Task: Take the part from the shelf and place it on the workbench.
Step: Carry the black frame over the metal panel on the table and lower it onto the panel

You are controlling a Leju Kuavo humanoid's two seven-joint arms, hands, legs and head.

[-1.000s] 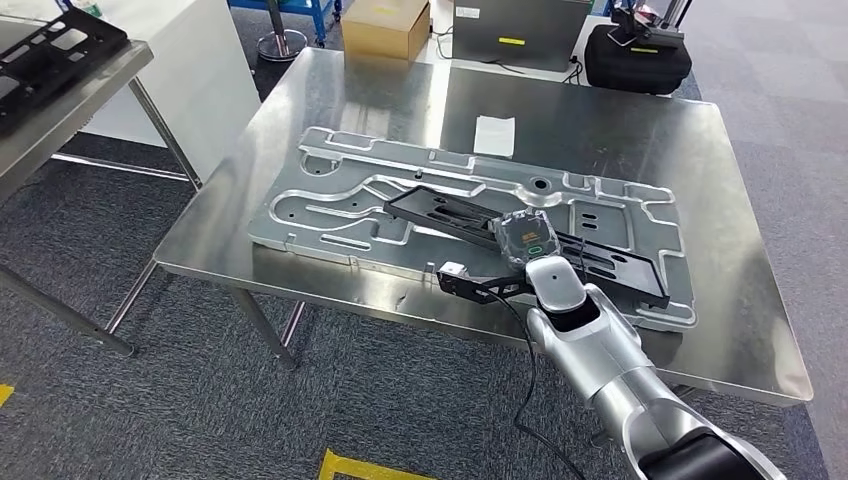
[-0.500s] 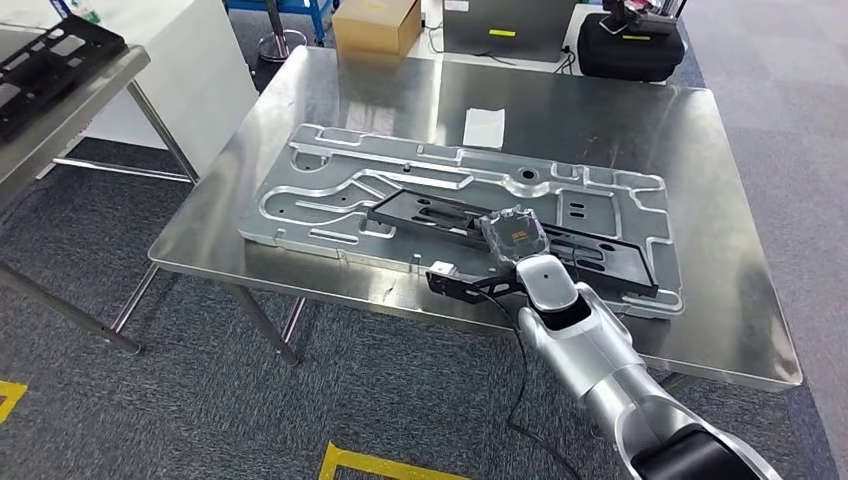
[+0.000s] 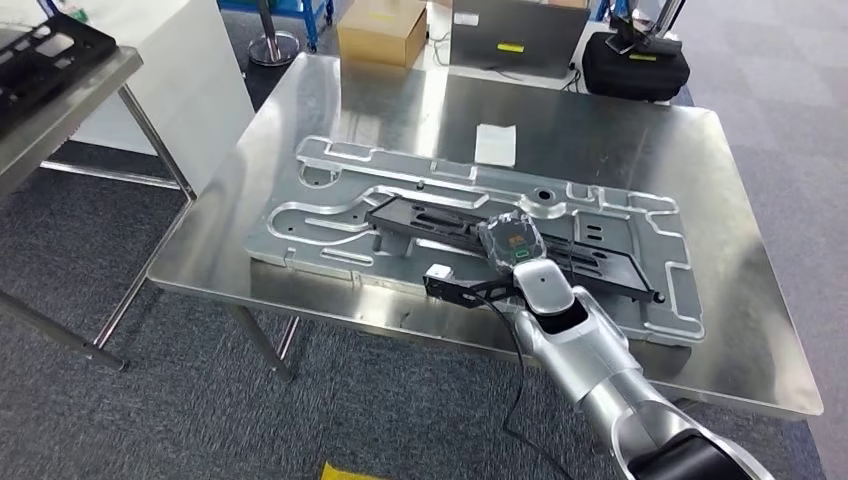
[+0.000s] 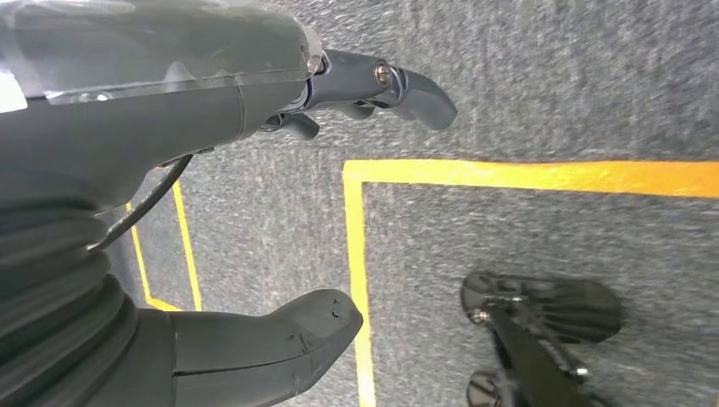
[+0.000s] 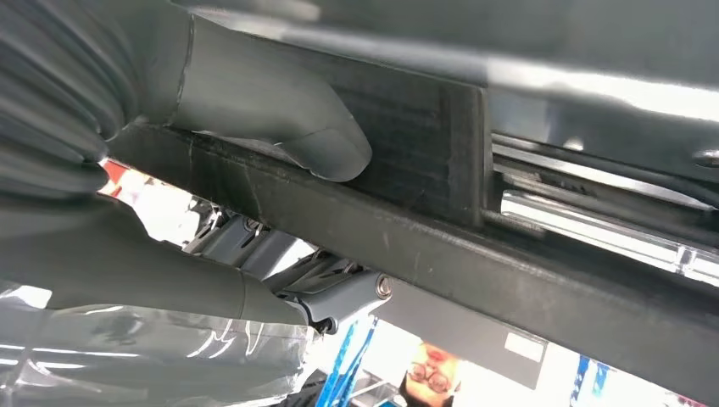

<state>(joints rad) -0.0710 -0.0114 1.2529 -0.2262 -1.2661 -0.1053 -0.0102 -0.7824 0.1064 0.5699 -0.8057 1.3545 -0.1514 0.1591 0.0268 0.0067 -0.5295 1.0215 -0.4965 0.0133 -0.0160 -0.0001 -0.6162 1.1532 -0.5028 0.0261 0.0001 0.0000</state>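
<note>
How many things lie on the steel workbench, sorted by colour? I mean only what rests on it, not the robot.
Silver: 1, the machined metal plate
Black: 0, the long black part is held above the plate by the right hand
White: 1, the paper slip
Total: 2

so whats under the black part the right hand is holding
Under the black part lies the big silver aluminium plate, resting on the steel workbench. The right hand grips the part mid-length and covers what is directly beneath it.
</note>
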